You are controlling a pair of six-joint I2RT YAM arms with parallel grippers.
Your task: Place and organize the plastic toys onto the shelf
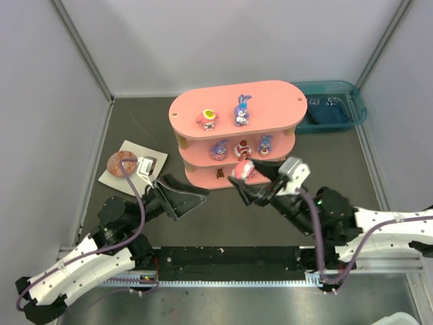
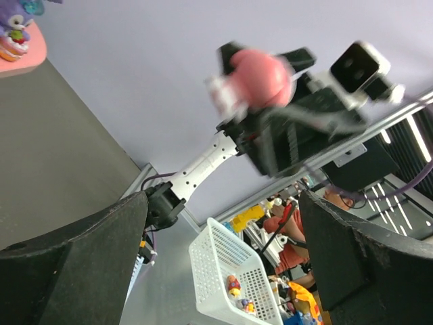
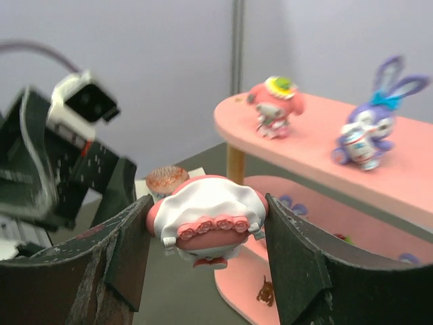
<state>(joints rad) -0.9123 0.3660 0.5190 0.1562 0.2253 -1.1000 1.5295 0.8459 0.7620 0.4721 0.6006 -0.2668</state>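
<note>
Right gripper (image 1: 243, 173) clamped across a pink-and-white figurine (image 3: 206, 220), held in the air just in front of the lower tiers of the pink shelf (image 1: 270, 101); left gripper (image 1: 195, 196) gaping and empty near the shelf's left end. The figurine's long axis appears to run finger to finger, white rose-trimmed frill facing the wrist, though which end is the head cannot be told. To seat it well, it likely wants turning upright, carrying to a bare spot clear of the bunny figurine (image 1: 242, 110), and releasing only once its base rests flat.
</note>
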